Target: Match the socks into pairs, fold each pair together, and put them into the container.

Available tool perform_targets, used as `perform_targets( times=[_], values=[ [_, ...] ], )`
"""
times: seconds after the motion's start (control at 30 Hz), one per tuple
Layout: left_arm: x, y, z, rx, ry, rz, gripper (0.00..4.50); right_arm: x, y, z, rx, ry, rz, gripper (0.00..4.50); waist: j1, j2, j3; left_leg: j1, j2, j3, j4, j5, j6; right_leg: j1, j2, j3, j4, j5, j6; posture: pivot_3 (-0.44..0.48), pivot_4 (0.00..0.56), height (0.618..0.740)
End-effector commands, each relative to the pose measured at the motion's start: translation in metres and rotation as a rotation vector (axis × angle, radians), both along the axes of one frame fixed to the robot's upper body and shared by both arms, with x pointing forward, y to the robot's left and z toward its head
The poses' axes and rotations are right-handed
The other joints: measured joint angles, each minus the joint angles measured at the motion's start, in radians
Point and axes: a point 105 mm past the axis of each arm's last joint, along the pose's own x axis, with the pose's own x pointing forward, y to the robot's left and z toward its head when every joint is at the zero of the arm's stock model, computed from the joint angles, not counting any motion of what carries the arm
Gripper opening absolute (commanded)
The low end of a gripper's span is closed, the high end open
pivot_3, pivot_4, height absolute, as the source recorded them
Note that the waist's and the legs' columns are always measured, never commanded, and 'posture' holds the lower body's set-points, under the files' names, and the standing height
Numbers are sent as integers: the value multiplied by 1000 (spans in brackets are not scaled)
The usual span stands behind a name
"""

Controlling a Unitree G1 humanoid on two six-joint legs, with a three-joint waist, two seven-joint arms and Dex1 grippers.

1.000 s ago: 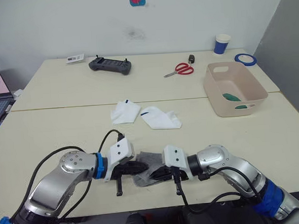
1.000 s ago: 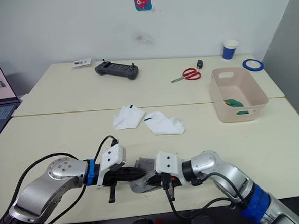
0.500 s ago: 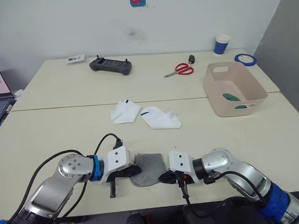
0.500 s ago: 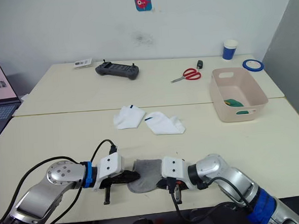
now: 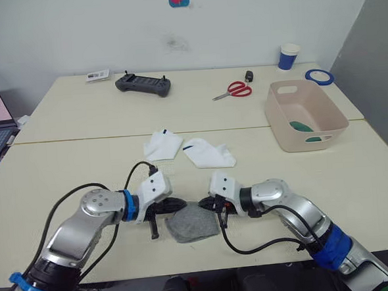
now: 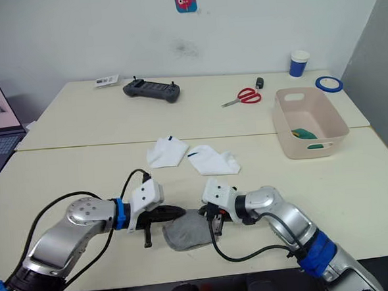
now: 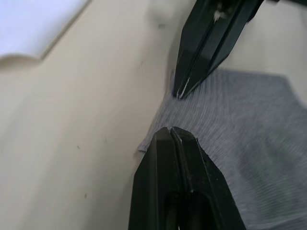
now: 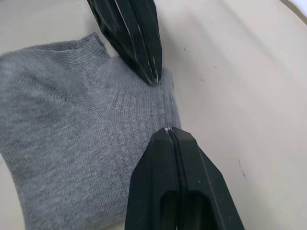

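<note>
Both end effectors are working at the far edge of the grey socks [image 5: 192,223], which are lying flat on the desk [image 5: 83,172] near its front edge. The left end effector [image 7: 169,132] is showing its fingers pressed together, tip resting at the fabric edge; the right end effector [image 8: 166,132] is likewise closed, tip on the same edge. Whether either is pinching cloth cannot be confirmed; the fingers appear shut with no visible fabric between them.

Risks, as judged:
- The two tips are standing very near each other, nearly nose to nose. Any inward drift is risking finger contact.
- If the fold is being pressed rather than held, the soft knit is likely to spring open once released.
- If only the upper layer is caught, lifting is likely to separate the pair.
- The socks are sitting close to the front desk edge; a pull toward the robot is risking a drop to the floor.

Clearance: open desk is lying ahead and to the right toward the container [image 5: 305,115], which is standing well apart near the right edge, with something green inside. The white socks [image 5: 187,149] are lying beyond the grey ones, clear of a rightward path. Scissors [image 5: 233,90] and cup [image 5: 288,56] are sitting further back, out of the way.
</note>
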Motion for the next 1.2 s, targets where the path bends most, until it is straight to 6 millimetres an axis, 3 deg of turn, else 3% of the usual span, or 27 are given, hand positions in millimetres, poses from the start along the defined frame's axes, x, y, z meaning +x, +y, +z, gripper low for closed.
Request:
perform_targets(
  times=[0.03, 0.13, 0.27, 0.4, 0.5, 0.63, 0.83, 0.9, 1.1, 1.2],
  values=[
    [2, 4, -4, 45, -42, -1, 0, 3, -12, -4, -42, -19, -23, 14, 0, 0, 0, 0, 0, 0, 0, 0, 0, 0, 0, 0, 0, 0, 0, 0, 150, 740],
    [5, 13, -6, 70, -65, 14, 0, 5, -26, -5, -63, -42, -41, 14, 0, 0, 0, 1, 0, 0, 0, 0, 0, 1, 0, 0, 0, 0, 0, 0, 150, 740],
    [9, 19, 15, 24, -127, 28, 0, 0, -28, 17, 19, -89, -8, 14, 2, 0, 0, 1, 0, 0, 1, 0, 0, 1, -1, 0, 0, 0, 1, 0, 150, 740],
    [-2, 4, 51, -95, -177, -54, 0, -18, -20, 40, 104, -96, 92, 14, 3, 0, 0, 0, 0, 0, 1, 0, 0, 0, -1, 0, 0, 0, 1, 0, 150, 740],
    [-20, -5, 61, -118, -137, -134, 0, -32, -12, 43, 114, -71, 170, 14, 1, 0, 0, 0, 0, 0, 0, 0, 0, 0, 0, 0, 0, 0, 1, 0, 150, 740],
    [-35, -7, 51, -69, -51, -190, 0, -40, -2, 37, 97, -45, 225, 14, -2, 0, 0, 1, 0, 0, 0, 0, 0, 0, 0, 0, 0, 0, 0, 0, 150, 740],
    [-34, 5, -1, 84, -9, -165, 0, -41, 6, 13, 27, 2, 242, 14, -2, 0, 1, 1, 0, 1, 1, 0, 0, 1, 0, 0, 1, 0, 0, 0, 150, 740],
    [-34, 7, -10, 102, -4, -150, 0, -41, 4, 8, 3, 8, 235, 14, 0, 0, 1, 1, 0, 1, 1, 0, 0, 0, 0, 0, 0, 0, 0, 0, 150, 740],
    [-40, 19, -22, 154, 2, -145, 0, -45, -16, -1, -60, 23, 215, 14, 2, 1, 0, 1, 0, 1, 0, 0, 0, 0, -1, 0, 0, 0, 0, 0, 150, 740],
    [-36, 12, -3, 58, -39, -130, 0, -46, -21, 10, -26, 7, 192, 14, 1, 1, 0, 2, 0, 1, 0, 0, 0, 1, 0, 0, 1, 0, 0, 0, 150, 740]
  ],
)
